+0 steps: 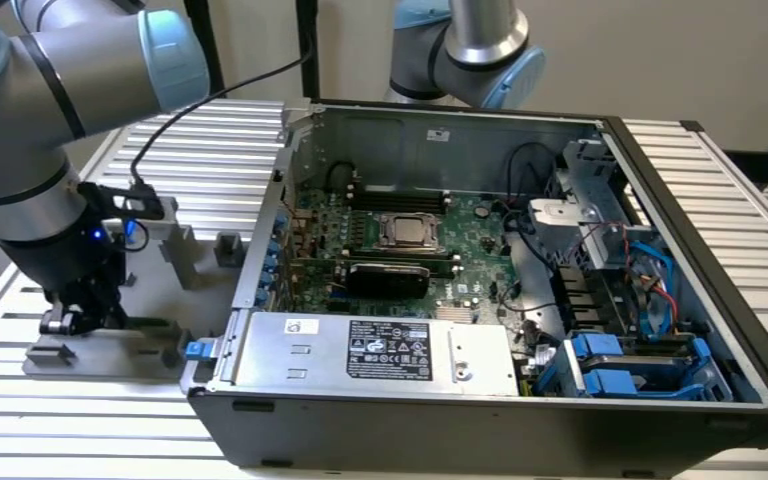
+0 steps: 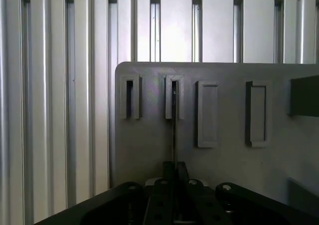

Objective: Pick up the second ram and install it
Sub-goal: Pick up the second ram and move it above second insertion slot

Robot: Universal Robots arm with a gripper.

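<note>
In the wrist view the second ram (image 2: 174,132) appears edge-on as a thin dark line. It runs from a slotted grey holder block (image 2: 174,98) to my gripper (image 2: 174,171). The gripper's two black fingers (image 2: 168,171) stand close together, one on each side of the stick, shut on it. The ram still stands in its holder on the grey plate (image 2: 149,145). In the exterior view my gripper (image 1: 81,316) is down on that plate (image 1: 131,345), at the exterior view's left of the open computer case (image 1: 491,400).
Other grey holder blocks (image 2: 207,114) (image 2: 256,114) stand on the plate beside the occupied one. The case holds the green motherboard (image 1: 471,235), a silver power supply (image 1: 384,350) and blue drive bays (image 1: 624,365). A second robot arm (image 1: 478,50) stands behind the case. The table (image 1: 77,440) is ribbed aluminium.
</note>
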